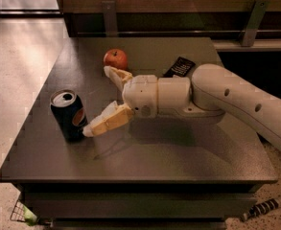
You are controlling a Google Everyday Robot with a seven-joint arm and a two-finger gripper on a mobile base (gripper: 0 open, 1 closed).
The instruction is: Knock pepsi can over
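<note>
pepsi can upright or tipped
Upright: the pepsi can stands on its base, silver top up. The gripper, jaws open, is right beside it.

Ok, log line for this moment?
pepsi can: upright on table | gripper: open, lower finger at its side | apple: beyond gripper

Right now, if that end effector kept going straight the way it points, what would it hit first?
The pepsi can. The open end effector points across the table toward it, and its lower finger is at the can's side, possibly touching. The apple sits off that line.
</note>
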